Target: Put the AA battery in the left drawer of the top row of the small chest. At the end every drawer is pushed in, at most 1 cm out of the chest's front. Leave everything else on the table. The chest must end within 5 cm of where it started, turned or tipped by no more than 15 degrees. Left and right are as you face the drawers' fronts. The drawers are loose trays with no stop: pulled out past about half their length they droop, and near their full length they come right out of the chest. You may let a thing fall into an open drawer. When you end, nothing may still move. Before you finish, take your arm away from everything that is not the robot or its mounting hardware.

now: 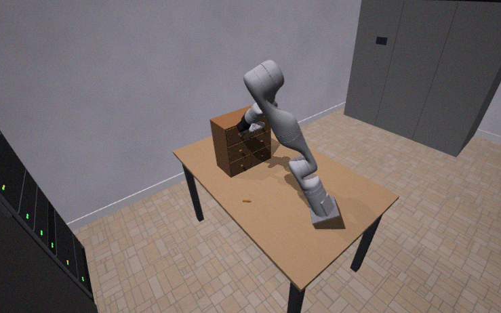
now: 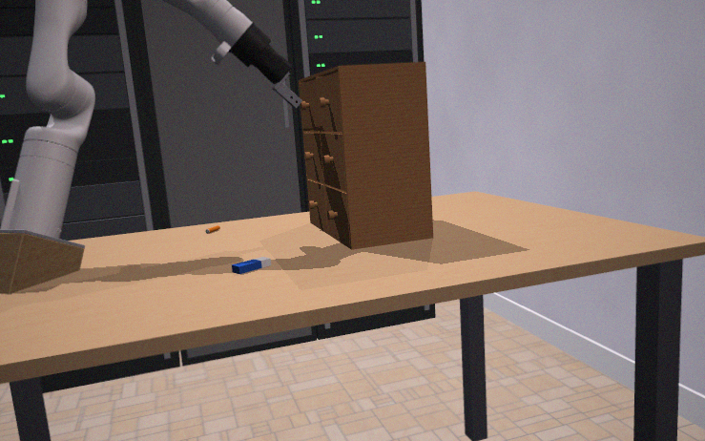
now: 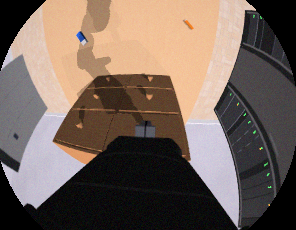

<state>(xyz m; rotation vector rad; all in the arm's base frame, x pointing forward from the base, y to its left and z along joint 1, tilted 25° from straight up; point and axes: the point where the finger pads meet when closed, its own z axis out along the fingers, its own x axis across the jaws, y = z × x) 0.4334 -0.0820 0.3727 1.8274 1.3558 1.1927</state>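
The AA battery [image 1: 247, 200] [image 2: 212, 228] [image 3: 188, 24], an orange cylinder with a grey end, lies on the table, well away from the gripper. The small brown chest [image 1: 221, 149] [image 2: 387, 153] stands upright. Its top-left drawer [image 1: 231, 138] [image 2: 307, 90] [image 3: 170, 132] looks pushed in or nearly so; the exact gap is hard to tell. My gripper [image 1: 241, 134] [image 2: 298, 102] [image 3: 146, 126] is shut and empty, tilted down, with its fingertips at that drawer's front, beside or touching its knob [image 2: 304, 104]. The fingers hide this knob in the wrist view. The other drawers look in.
A blue block with a white end [image 2: 248, 265] [image 3: 81, 37] lies on the table [image 1: 283, 237] [image 2: 590, 235] in front of the chest, toward its right side. In the top view the arm hides it. A wall [image 1: 127, 77] stands behind the chest.
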